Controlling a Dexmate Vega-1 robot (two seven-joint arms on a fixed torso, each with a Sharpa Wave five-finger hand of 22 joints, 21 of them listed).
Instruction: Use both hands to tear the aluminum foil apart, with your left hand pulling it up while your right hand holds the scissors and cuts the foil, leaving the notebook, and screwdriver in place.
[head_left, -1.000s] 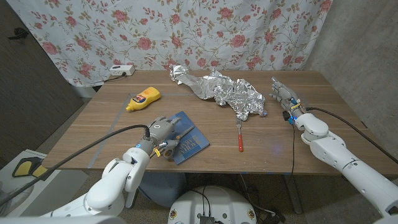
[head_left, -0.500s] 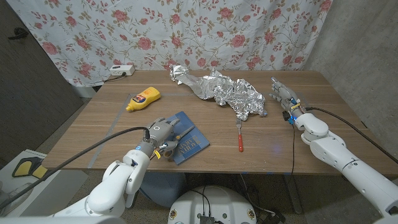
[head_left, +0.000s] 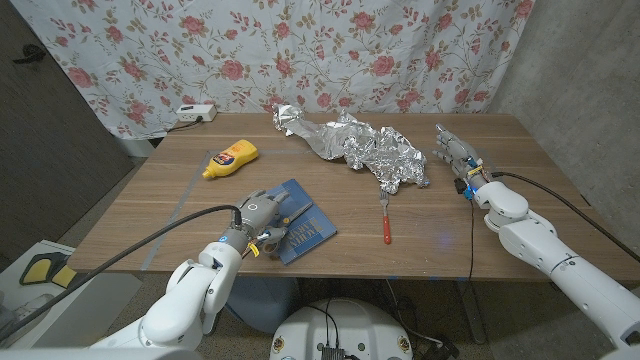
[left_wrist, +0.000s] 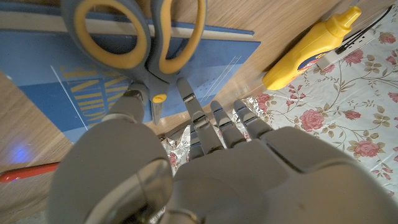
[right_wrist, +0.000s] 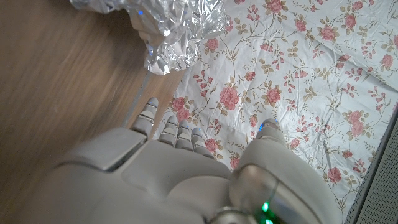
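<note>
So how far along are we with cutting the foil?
Nothing is cut yet: the foil lies crumpled and whole on the table. The left hand is at the scissors on the notebook without gripping them; the right hand is open beside the foil. The fork lies untouched.

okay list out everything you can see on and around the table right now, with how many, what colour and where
aluminum foil: one, silver, crumpled along the far middle of the table
notebook: one, blue, near edge left of centre
scissors: one pair, grey blades with grey and yellow handles, lying on the notebook
fork: one, red handle, on the table right of the notebook, just below the foil
squeeze bottle: one, yellow, far left part of the table
power strip: one, white, far left corner
table: one, brown wood
curtain: one, white with red roses, behind the table
left hand: one, grey, by the notebook's near left end, fingers at the scissors
right hand: one, grey, right of the foil, holding nothing
</note>
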